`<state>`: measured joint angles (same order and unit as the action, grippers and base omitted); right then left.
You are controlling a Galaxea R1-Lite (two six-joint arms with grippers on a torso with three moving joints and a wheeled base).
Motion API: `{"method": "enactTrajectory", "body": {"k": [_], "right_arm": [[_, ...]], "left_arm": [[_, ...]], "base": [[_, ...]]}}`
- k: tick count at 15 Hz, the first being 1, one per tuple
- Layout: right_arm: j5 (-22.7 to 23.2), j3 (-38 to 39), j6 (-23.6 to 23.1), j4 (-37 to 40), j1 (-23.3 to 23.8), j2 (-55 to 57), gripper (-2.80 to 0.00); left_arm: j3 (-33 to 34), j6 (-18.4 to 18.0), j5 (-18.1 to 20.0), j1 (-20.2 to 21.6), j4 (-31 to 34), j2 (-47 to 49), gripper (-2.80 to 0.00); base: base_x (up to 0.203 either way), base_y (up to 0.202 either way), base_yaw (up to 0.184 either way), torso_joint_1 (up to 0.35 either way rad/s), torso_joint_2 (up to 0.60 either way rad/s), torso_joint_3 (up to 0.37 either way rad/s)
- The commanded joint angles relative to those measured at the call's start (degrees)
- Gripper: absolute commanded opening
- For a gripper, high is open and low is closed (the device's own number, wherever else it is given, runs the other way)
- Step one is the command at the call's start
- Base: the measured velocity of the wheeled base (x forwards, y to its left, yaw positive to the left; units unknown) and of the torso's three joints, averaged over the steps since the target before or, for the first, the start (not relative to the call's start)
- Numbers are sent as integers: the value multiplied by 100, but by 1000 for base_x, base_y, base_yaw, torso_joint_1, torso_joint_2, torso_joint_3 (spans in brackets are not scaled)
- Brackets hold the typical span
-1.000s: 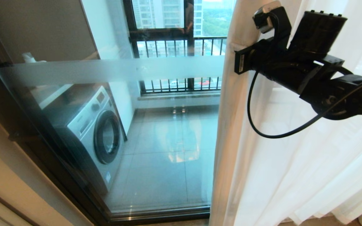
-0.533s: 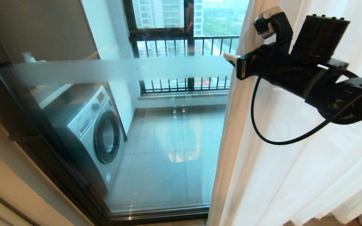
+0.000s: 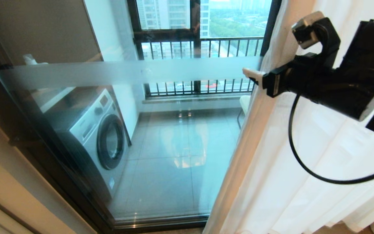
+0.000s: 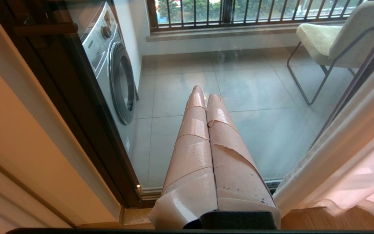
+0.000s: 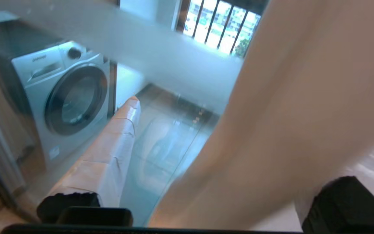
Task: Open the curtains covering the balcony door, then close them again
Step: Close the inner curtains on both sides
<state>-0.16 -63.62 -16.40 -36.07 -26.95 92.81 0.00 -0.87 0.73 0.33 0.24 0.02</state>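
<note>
1. Curtains [image 3: 291,156] of sheer white fabric hung on the right of the scene, their long folds running top to bottom and fanning slightly leftward toward the floor.
2. Their leading edge, tinted warm beige, ran down from the upper right to the floor near the bottom middle of the head view, leaving the glass to its left uncovered.
3. The balcony door [image 3: 161,136] stood to the left of the fabric, a tall glass panel in a dark frame, with a frosted band [image 3: 125,72] crossing it horizontally.
4. Behind the glass sat a washing machine [image 3: 99,136] on the left, grey floor tiles, a black-barred railing [image 3: 203,48] at the far side, and a pale chair [image 4: 330,39] on the right.
5. The right hand [image 3: 250,73] was held high at the curtain's leading edge, pointing left; in the right wrist view one taped finger [image 5: 109,152] stood clear of the fabric, which filled the space beside it, so the fingers were spread wide and gripped nothing.
6. The left hand [image 4: 205,97] sat low and near, pointing at the glass, its two taped fingers pressed together and empty.
</note>
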Motion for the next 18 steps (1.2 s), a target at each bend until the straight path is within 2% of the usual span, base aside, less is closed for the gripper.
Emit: {"method": "enactTrajectory", "body": {"k": [1, 5, 8, 9, 18], "right_arm": [[-13, 826, -13, -9, 3, -929, 0], [-97, 2013, -13, 25, 116, -2033, 0], [-106, 2587, -7, 214, 242, -2720, 0], [-106, 2758, -5, 242, 285, -2903, -280], [-114, 3754, -4, 850, 447, -4226, -280]], "left_arm": [[0, -1, 1, 2, 2, 6, -280], [0, -1, -3, 2, 2, -2, -280], [0, -1, -3, 2, 2, 6, -280], [0, -1, -3, 2, 2, 6, -280], [0, -1, -3, 2, 2, 4, -280]], "base": [[0, 0, 0, 0, 0, 0], [0, 0, 0, 0, 0, 0], [0, 0, 0, 0, 0, 0], [0, 0, 0, 0, 0, 0], [0, 0, 0, 0, 0, 0]]}}
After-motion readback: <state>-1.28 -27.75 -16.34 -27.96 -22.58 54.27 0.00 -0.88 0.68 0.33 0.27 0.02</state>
